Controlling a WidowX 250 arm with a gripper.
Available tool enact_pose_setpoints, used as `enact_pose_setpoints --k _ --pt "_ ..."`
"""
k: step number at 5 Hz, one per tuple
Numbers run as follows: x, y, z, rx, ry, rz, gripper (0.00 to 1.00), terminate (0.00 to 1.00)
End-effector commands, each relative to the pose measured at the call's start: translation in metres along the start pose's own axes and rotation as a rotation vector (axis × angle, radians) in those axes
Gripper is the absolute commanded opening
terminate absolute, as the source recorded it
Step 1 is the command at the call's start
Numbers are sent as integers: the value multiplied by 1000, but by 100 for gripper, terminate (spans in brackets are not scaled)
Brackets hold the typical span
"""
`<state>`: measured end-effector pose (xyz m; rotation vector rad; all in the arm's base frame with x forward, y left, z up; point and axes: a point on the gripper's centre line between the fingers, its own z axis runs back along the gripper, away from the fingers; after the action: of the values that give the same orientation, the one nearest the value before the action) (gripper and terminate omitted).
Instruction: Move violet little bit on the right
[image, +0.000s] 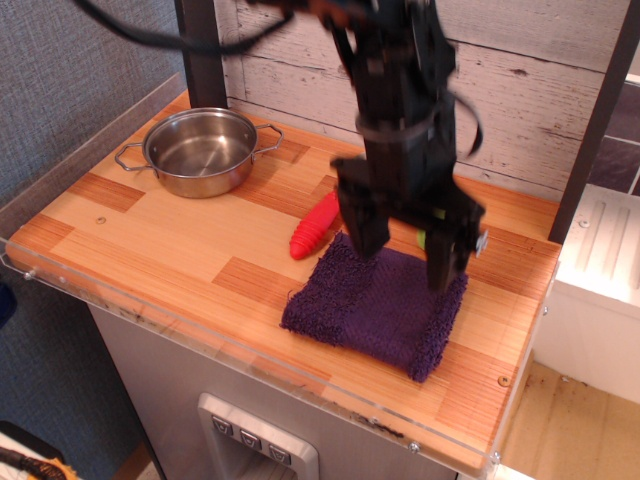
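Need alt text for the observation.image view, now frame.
A black robot hand, open, hangs just above a purple cloth lying flat near the wooden counter's right front. Behind it, a red-handled spoon; a steel pot sits back left.
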<state>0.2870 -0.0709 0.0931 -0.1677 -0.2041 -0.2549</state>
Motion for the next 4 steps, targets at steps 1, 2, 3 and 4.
enact_pose_setpoints --k 1,2,3,4 --pt "10 51 86 108 -73 67 100 0" --pt "-3 79 78 216 27 154 100 0" --pt "-4 91 66 235 61 181 100 0" --pt "-3 104 56 234 69 180 100 0"
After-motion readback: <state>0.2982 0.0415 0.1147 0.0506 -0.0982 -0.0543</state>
